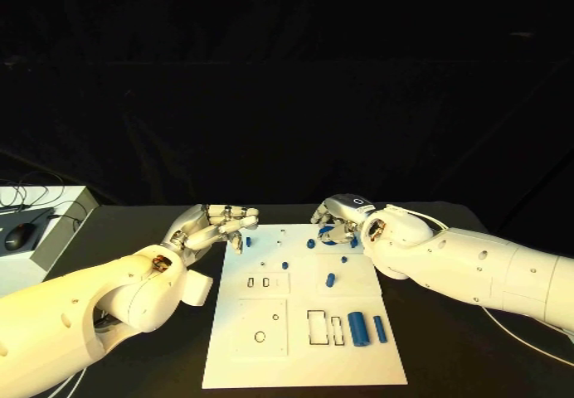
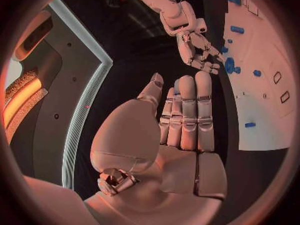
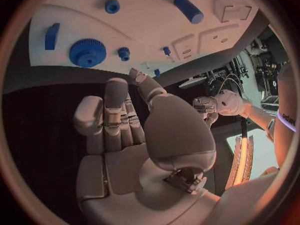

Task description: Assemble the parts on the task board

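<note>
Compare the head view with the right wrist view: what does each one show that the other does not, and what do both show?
Head view alone: the whole task board down to its near edge, with the two blue cylinders lying beside a rectangular slot, and a grey box at the table's left.

Right wrist view alone: the right hand's open palm, holding nothing, and the blue gear seen unobstructed.

Both: the board, small blue parts, and both hands, including the left hand.

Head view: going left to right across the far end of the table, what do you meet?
Grey box with a mouse on it → left robot hand → far edge of the white task board → right robot hand, over the board's far right corner.
</note>
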Controlling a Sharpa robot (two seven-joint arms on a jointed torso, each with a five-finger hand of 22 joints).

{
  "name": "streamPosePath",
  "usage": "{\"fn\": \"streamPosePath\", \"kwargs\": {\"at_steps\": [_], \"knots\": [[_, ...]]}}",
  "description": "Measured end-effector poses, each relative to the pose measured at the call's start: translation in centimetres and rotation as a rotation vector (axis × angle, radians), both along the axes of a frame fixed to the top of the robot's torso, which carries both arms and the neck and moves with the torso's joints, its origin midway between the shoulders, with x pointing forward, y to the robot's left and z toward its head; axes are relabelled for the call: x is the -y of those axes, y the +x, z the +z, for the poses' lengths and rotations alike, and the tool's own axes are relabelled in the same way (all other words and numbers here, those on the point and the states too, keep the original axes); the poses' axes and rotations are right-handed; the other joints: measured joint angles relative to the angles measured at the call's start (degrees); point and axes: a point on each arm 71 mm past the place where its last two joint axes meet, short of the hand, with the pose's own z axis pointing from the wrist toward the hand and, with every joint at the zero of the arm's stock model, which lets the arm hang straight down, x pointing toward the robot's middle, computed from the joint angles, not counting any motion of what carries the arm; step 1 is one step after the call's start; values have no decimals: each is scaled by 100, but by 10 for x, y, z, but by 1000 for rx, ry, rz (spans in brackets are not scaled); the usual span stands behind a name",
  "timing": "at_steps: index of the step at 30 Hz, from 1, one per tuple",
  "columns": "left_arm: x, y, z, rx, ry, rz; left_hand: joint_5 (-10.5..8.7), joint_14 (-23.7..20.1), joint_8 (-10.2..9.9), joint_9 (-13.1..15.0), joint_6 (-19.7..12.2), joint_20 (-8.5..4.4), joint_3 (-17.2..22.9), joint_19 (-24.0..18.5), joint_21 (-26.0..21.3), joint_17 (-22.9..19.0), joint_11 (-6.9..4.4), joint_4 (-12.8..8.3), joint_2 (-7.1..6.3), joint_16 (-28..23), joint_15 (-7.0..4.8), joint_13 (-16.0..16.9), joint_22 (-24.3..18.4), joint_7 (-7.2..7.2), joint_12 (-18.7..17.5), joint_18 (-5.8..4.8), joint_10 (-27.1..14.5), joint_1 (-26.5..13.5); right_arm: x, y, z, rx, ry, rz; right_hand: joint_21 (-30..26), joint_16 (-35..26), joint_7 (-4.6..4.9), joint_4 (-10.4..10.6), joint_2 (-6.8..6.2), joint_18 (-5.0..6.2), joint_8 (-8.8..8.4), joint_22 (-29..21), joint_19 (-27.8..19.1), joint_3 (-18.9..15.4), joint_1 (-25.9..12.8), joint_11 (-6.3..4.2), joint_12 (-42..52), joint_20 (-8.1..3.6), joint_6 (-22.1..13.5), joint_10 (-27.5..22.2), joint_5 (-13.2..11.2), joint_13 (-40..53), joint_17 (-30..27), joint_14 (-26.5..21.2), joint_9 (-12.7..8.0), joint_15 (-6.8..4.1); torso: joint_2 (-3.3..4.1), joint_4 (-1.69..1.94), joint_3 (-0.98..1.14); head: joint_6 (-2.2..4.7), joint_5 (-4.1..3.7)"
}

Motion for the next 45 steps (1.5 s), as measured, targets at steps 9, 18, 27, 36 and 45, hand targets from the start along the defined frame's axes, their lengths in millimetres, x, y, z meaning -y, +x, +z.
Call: {"fn": "streamPosePath", "kwargs": {"at_steps": [9, 18, 27, 36, 45], "knots": [[-3, 0, 2, 2, 4, 4, 0, 0, 0, 0, 0, 21, 0, -21, 0, -28, 10, 0, -1, -112, 0, -22, 19, 0, -60, 8, -50, -47, -9, -1, -1, 15, -51, 13, -293, 135, -2, 362, -93, 3, 0, 350, 51, -362, 246, 62, 0, 51, -41, -247, -117, 0, -192, -50, 0, 49, 73, 27, -7, 22, -34], [-3, 0, 3, 3, 5, 4, 0, 0, 0, 0, -20, 29, 0, -54, 0, -75, 51, 0, -2, -219, 0, -30, 24, 20, -98, 35, -92, -47, -14, 0, -3, 22, -95, 12, -605, 188, 11, 463, -129, 2, 0, 748, 154, -338, 282, 63, 0, 50, 54, -287, -141, 1, -279, -61, -5, 59, 126, 73, -22, 33, -58], [-4, 0, 3, 2, 7, 5, 0, 1, 0, 0, -43, 48, 0, -73, 0, -87, 51, 1, -1, -251, 0, -30, 24, 42, -128, 36, -92, -47, -14, 2, -9, 9, -131, 3, -1011, 210, -2, 439, -130, 2, 0, 1224, 266, -201, 282, 63, 0, 61, 111, -286, -173, 1, -332, -61, -5, 59, 188, 102, -40, 31, -89], [-3, 1, 3, -2, 9, 6, 0, -25, 0, 0, -141, 60, 0, -81, -27, -103, 103, 1, -1, -299, 26, -30, 17, 119, -150, 36, -144, -47, -11, 4, -10, -1, -153, -3, -1273, 234, -18, 363, -67, 1, 0, 1412, 409, 93, 220, 18, 0, 20, 207, -180, -82, 1, -537, -61, -5, 58, 222, 109, -57, 26, -111], [-4, 1, 2, -6, 11, 9, 0, -40, 0, 0, -155, 61, 0, -81, -72, -128, 92, 1, -1, -340, 41, -30, -8, 132, -154, 35, -174, -47, -13, 3, -11, -9, -156, 12, -1520, 234, -42, 303, -78, 1, 0, 1588, 453, 342, 153, 13, 0, 18, 275, -128, -82, 2, -661, -83, -5, 36, 243, 111, -57, 52, -116]]}}
